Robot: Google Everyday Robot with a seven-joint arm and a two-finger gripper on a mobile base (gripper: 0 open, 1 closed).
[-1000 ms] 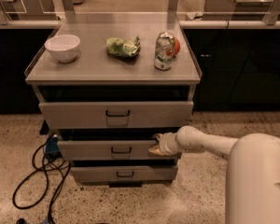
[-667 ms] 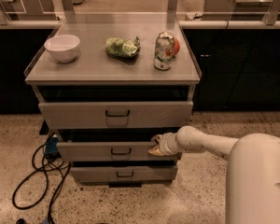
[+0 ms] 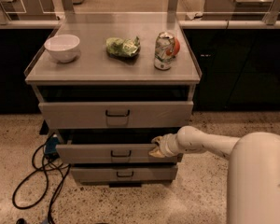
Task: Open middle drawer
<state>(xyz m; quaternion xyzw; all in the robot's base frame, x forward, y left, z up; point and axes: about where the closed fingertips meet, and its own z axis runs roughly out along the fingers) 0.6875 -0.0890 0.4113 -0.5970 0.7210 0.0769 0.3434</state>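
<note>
The middle drawer [image 3: 98,153] is the second of three grey-beige fronts on the cabinet, with a small black loop handle [image 3: 121,153]. It stands pulled out a little, with a dark gap above its front. My gripper [image 3: 156,146] is at the drawer's right end, at its top edge, on the end of my white arm [image 3: 200,143], which reaches in from the right. The top drawer [image 3: 115,114] also stands slightly out. The bottom drawer [image 3: 123,173] sits further back.
On the cabinet top [image 3: 84,69] are a white bowl [image 3: 62,47], a green snack bag [image 3: 123,47] and a soda can [image 3: 164,51]. Black cables [image 3: 35,176] lie on the speckled floor at the left. My white body [image 3: 259,181] fills the lower right.
</note>
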